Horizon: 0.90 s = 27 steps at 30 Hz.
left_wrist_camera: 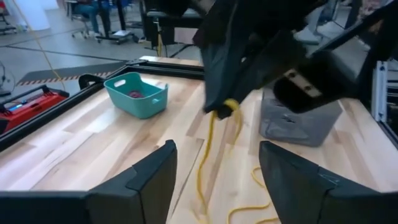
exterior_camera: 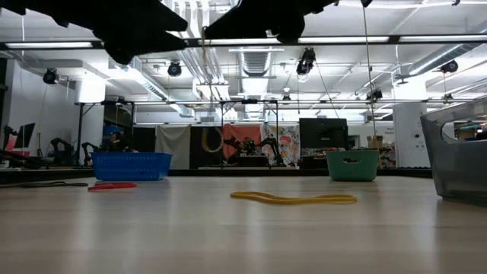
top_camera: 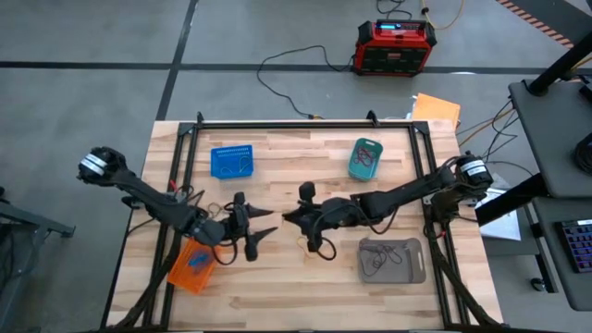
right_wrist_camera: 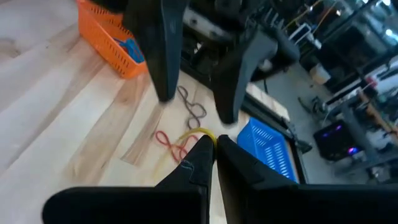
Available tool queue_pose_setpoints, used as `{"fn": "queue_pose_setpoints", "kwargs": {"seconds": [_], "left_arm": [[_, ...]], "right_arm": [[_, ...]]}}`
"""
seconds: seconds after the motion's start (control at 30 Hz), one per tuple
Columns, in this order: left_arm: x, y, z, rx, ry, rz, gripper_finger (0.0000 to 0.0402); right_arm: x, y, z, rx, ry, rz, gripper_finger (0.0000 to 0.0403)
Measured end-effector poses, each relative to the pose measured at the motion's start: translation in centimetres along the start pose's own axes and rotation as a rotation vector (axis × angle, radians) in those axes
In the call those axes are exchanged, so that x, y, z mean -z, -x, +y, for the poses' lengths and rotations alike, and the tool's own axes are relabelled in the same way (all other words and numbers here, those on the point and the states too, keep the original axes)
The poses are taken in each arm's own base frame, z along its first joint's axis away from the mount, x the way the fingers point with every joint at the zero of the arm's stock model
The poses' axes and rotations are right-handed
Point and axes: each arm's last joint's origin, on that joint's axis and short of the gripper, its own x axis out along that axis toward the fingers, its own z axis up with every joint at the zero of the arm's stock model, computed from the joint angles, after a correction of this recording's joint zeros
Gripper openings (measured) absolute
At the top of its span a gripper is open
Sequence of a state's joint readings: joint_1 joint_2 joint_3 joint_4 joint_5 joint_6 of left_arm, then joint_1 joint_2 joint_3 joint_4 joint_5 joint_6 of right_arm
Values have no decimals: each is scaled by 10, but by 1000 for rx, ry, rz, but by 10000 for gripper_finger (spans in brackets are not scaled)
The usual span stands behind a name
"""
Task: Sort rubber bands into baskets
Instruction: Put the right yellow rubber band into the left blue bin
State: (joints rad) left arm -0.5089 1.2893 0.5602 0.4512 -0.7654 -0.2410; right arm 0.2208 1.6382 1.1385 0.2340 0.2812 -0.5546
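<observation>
While the two arms meet over the middle of the wooden table [top_camera: 277, 287], the right gripper [top_camera: 289, 218] has its fingers pinched together on a yellow rubber band [left_wrist_camera: 214, 134], which hangs down from the closed tips as a long loop whose lower end is well above the wood. The left gripper [top_camera: 262, 228] faces it from just beside, its two fingers [left_wrist_camera: 140, 180] spread wide apart with the hanging band between them and holding nothing. In the low view, a yellow band [exterior_camera: 293, 199] lies flat on the tabletop near the middle, and a red one [exterior_camera: 112, 185] lies farther off in front of the blue basket. The right wrist view shows more loose bands on the wood below the left fingers: a red one [right_wrist_camera: 169, 142] and a grey one [right_wrist_camera: 193, 107]. The blue basket [top_camera: 231, 161] stands near the far edge, left of centre, and the teal basket [top_camera: 365, 158] near the far edge, right of centre, with dark bands inside it. The orange basket [top_camera: 193, 265] sits at the near left, partly under the left arm, with blue bands in it. The flat grey basket [top_camera: 392, 260] sits at the near right with a few bands inside.
</observation>
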Motion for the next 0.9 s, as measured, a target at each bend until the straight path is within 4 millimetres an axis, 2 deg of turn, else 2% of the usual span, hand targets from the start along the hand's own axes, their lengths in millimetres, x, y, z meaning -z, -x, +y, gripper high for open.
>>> {"fn": "queue_pose_setpoints", "kwargs": {"seconds": [0.27, 0.47, 0.6, 0.73, 0.9], "left_arm": [[7, -23, 0, -20, 23, -52, 217], [10, -35, -2, 100, 28, -85, 217], [14, -37, -3, 110, 14, -69, 204], [16, -37, -3, 109, 6, -59, 146], [17, -37, -3, 107, -17, -45, 21]], "right_arm": [[-3, 0, -2, 18, 42, -31, 12], [-1, -1, -4, 22, 48, -24, 12], [0, -1, -6, 27, 47, -19, 12], [0, -1, -6, 58, 51, 2, 12], [1, -1, -8, 85, 21, 19, 13]]}}
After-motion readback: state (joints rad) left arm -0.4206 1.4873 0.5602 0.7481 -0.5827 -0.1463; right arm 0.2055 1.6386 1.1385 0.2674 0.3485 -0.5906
